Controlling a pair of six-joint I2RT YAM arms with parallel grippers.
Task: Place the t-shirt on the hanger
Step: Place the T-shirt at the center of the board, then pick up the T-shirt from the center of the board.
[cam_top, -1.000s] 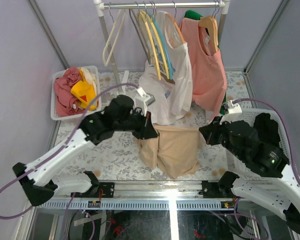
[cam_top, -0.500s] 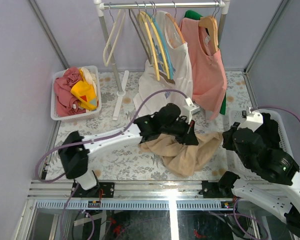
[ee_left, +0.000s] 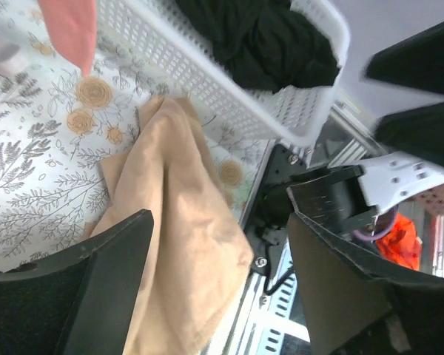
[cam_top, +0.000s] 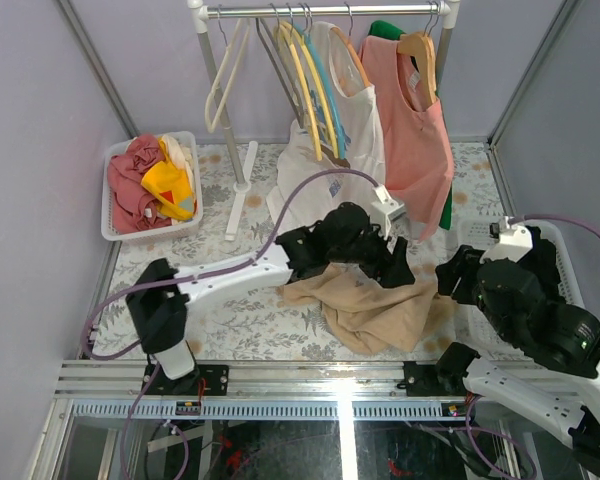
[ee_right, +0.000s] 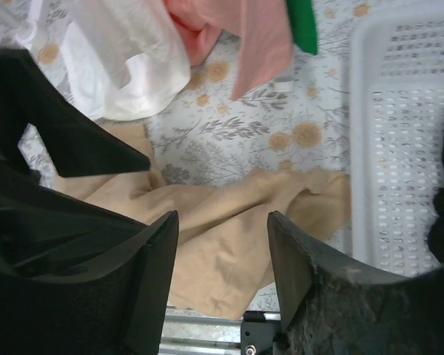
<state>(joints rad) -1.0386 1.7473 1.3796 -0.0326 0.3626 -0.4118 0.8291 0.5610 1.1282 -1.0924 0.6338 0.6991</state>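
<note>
— Where does your t-shirt lie?
— Crumpled on the desk by the near edge, right of centre; its right end sits just beside the white basket at the right edge; the light-blue hanger hangs on the rail at the far edge.
— And your grippers?
— Your left gripper hovers over the shirt, jaws spread wide, holding nothing; your right gripper gapes above it too, empty.
</note>
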